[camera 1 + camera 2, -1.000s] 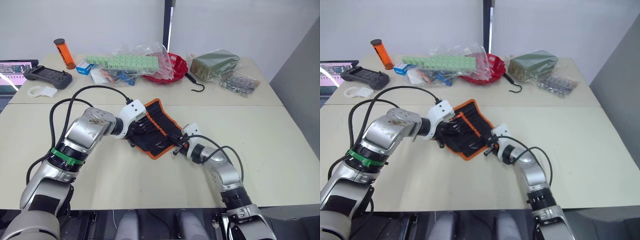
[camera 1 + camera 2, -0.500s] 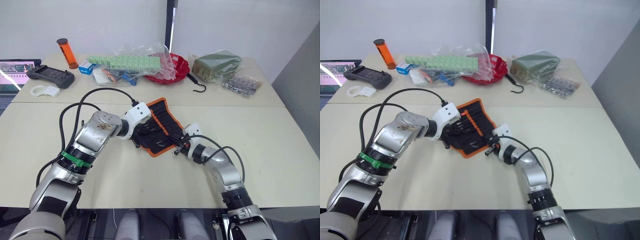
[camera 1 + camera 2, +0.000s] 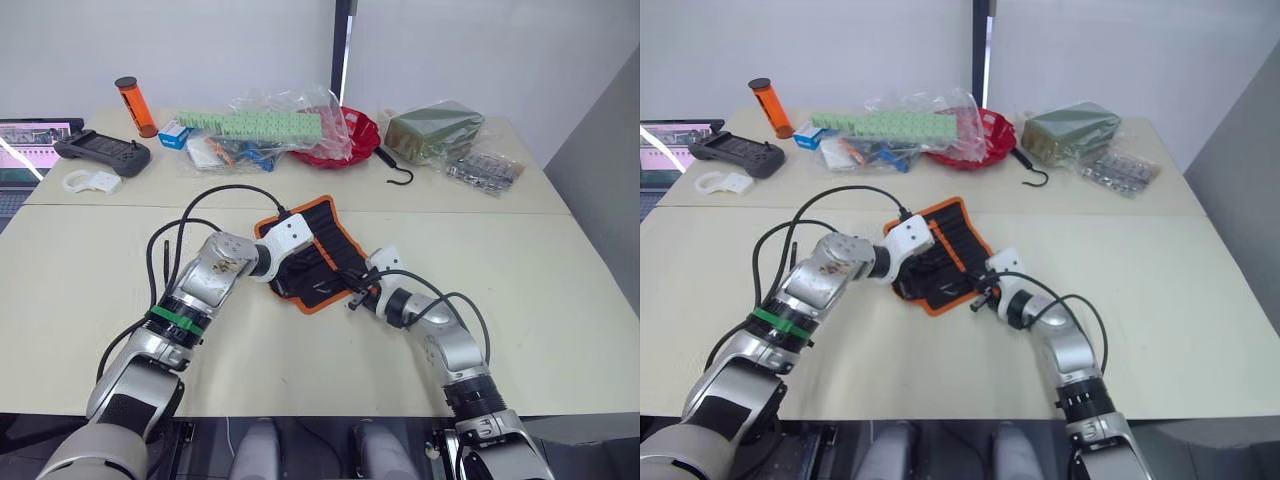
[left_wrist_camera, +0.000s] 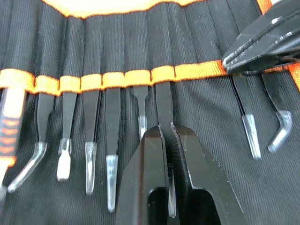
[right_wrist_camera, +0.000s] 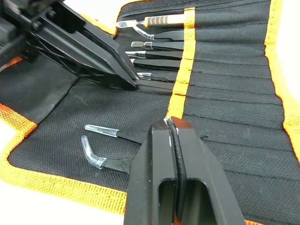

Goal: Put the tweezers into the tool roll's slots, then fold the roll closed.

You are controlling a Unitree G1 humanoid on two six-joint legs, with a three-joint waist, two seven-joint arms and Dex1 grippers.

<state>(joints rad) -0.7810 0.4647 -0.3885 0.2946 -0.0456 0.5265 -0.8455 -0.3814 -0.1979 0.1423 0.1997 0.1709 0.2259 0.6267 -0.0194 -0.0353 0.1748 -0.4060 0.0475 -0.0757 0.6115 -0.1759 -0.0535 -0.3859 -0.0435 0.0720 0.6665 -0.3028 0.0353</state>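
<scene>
My left gripper (image 4: 167, 133) has its jaws pinched on one of the tweezers (image 4: 164, 101), seated in a slot of the tool roll (image 3: 318, 262) lying open on the desk (image 3: 560, 280). Right gripper (image 5: 172, 125) has its jaws closed on the orange strip (image 5: 180, 84).

My left hand (image 4: 166, 136) is glossy black, and so is my right hand (image 5: 174, 129). The tool roll (image 3: 335, 245) under them is black woven fabric with bright orange piping round its edge and an orange strip (image 4: 117, 77) running across the slots (image 5: 225, 75), which are plain black. The tweezers (image 4: 110, 136) are matte black with clear, slightly bluish tip caps. One tool with a striped handle (image 5: 166, 19) shows orange with black bands. The table (image 3: 560, 260) is pale cream. Farther back I see an orange tube with a black cap (image 3: 132, 105), a red bowl (image 3: 355, 135), a light green block strip (image 3: 250, 123) and a black hook (image 3: 395, 170).
</scene>
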